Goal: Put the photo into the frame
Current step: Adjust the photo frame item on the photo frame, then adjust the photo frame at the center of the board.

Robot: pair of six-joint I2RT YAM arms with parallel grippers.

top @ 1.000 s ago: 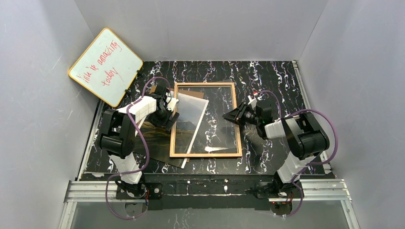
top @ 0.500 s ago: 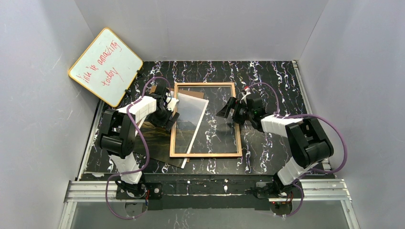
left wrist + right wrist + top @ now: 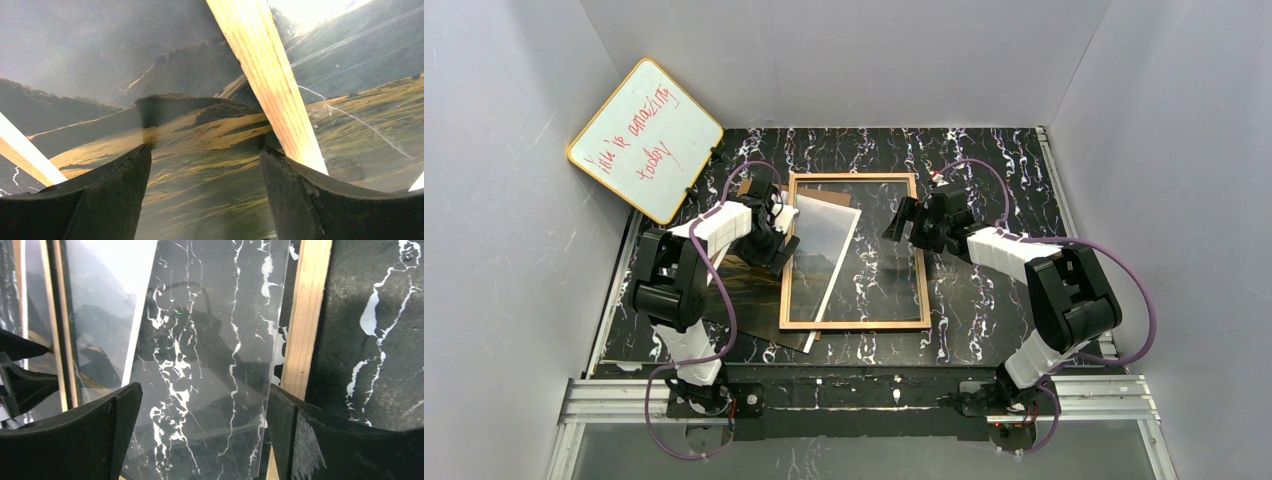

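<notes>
The frame (image 3: 854, 325) lies flat in the middle of the table, wood-coloured side up, with its glass pane (image 3: 215, 340) showing the marbled table through it. The photo (image 3: 819, 240) lies tilted across the frame's left side, sky end far, dark ground sticking out to the left. In the left wrist view the wooden rail (image 3: 265, 75) crosses over the photo (image 3: 205, 200). My left gripper (image 3: 779, 240) (image 3: 205, 155) is open, its tips spread low over the photo beside that rail. My right gripper (image 3: 902, 222) (image 3: 205, 405) hangs open above the pane, just inside the right rail (image 3: 307, 315), holding nothing.
A yellow-edged whiteboard (image 3: 646, 140) with red writing leans in the far left corner. A brown backing panel (image 3: 794, 340) pokes out from under the frame's far left corner. Grey walls close in the table on three sides.
My right gripper has opened wide and turned, staying close to the right rail. The left arm, photo and frame have not moved.
</notes>
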